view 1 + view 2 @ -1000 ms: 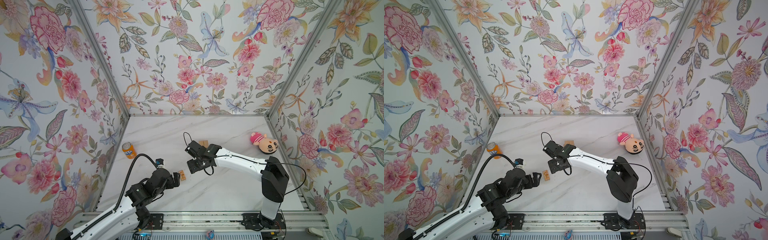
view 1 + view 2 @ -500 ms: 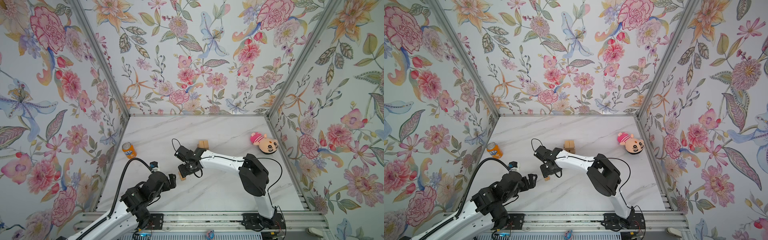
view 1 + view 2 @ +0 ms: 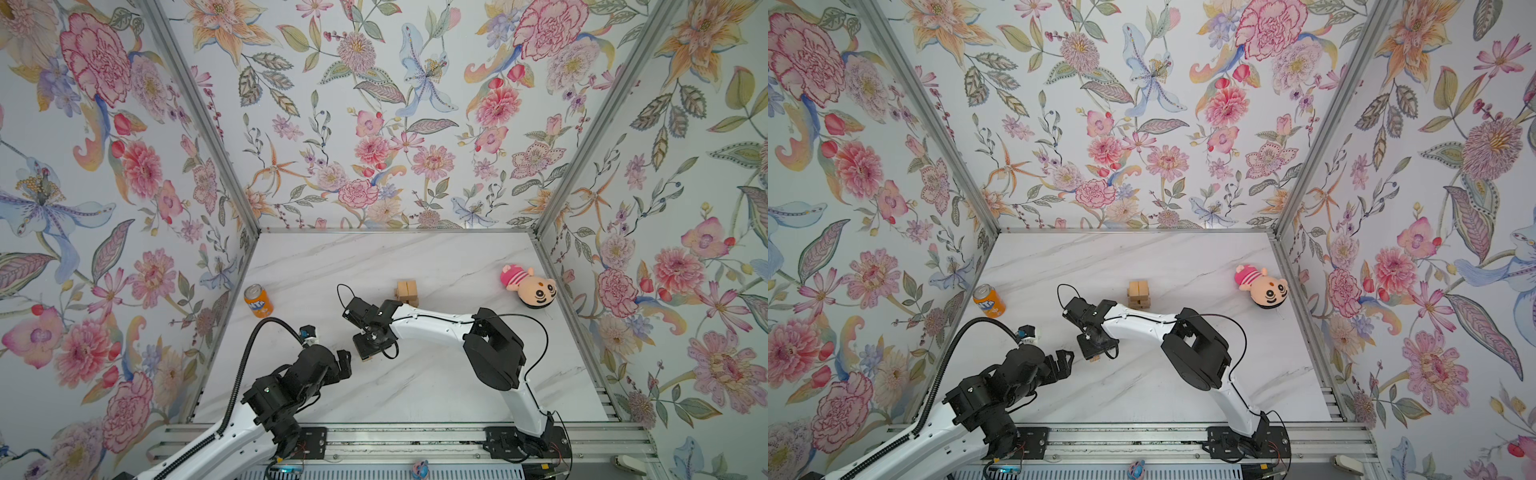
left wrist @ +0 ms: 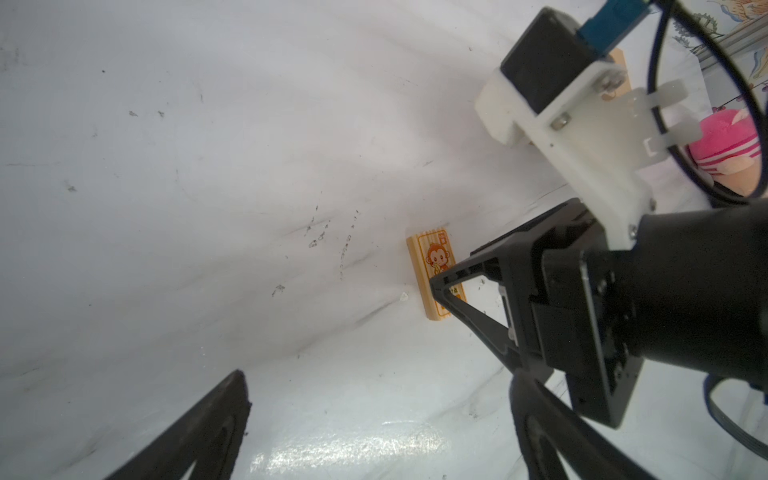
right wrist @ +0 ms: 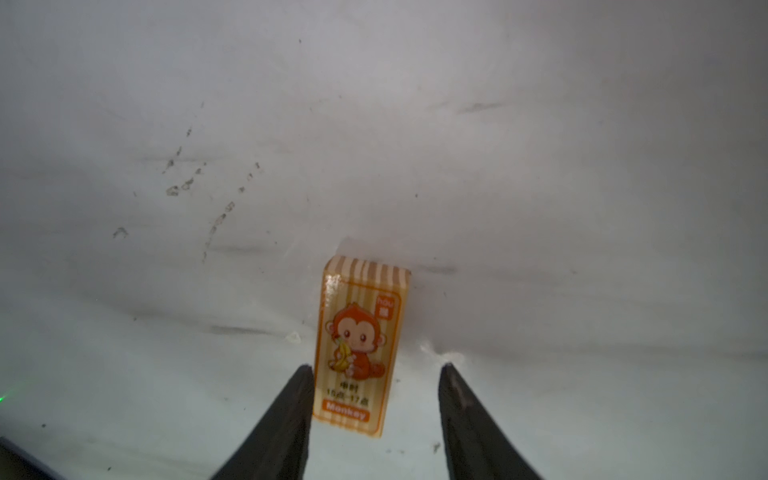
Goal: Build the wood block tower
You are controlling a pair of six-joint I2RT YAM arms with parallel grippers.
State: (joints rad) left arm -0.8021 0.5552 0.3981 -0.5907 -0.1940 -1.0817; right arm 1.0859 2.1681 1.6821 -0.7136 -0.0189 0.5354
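Flat on the white marble surface (image 5: 540,166), printed face up: a pale wood block with an orange monkey print (image 5: 359,349). Just left of centre in both top views, almost hidden beneath the right tool (image 5: 376,368). Jaws apart, straddling the block; one finger (image 5: 286,419) right at its long side, a clear gap at the other. Higher in the frame, near the middle: a small tower of pale wood bricks (image 3: 406,291). Lower left of the block: the left tool (image 3: 343,360), spread wide, holding nothing. At the surface's left edge, an orange soda can (image 3: 257,300); at its right edge, a pink-clothed plush doll (image 3: 530,286).
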